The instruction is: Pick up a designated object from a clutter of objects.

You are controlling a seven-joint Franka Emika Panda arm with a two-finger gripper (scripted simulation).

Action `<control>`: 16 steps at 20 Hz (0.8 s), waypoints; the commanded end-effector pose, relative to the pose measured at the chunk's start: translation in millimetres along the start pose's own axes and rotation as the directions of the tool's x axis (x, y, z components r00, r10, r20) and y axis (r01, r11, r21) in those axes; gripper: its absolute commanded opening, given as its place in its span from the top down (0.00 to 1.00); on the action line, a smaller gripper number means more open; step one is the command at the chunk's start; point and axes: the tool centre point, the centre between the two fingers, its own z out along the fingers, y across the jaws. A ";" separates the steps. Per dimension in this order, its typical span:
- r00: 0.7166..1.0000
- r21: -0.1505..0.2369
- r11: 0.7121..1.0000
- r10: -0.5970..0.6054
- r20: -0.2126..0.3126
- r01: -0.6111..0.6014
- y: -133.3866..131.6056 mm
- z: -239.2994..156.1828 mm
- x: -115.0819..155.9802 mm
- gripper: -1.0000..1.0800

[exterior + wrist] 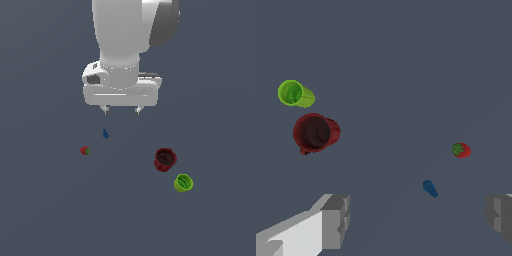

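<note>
Wide, empty pincer (121,110) high over bare floor, lime-green cup (183,183) just beside dark red cup (165,159), its other sides clear.

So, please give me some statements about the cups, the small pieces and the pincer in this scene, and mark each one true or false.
1. The pincer holds the green cup. False: it is open, empty and apart from the cup.
2. The green cup lies right beside the dark red cup. True.
3. The blue piece sits inside the dark red cup. False: it lies on the floor, away from both cups.
4. The strawberry piece is at the exterior view's left of the cups. True.
5. The pincer hangs nearer the blue piece than the green cup. True.
</note>
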 end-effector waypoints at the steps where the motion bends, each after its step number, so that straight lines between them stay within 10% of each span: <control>1: 1.000 0.000 1.000 0.000 0.000 0.000 0.0 0.0 0.0 0.04; 16: 0.999 0.026 0.999 -0.043 0.012 0.043 -21.1 3.8 -2.3 0.04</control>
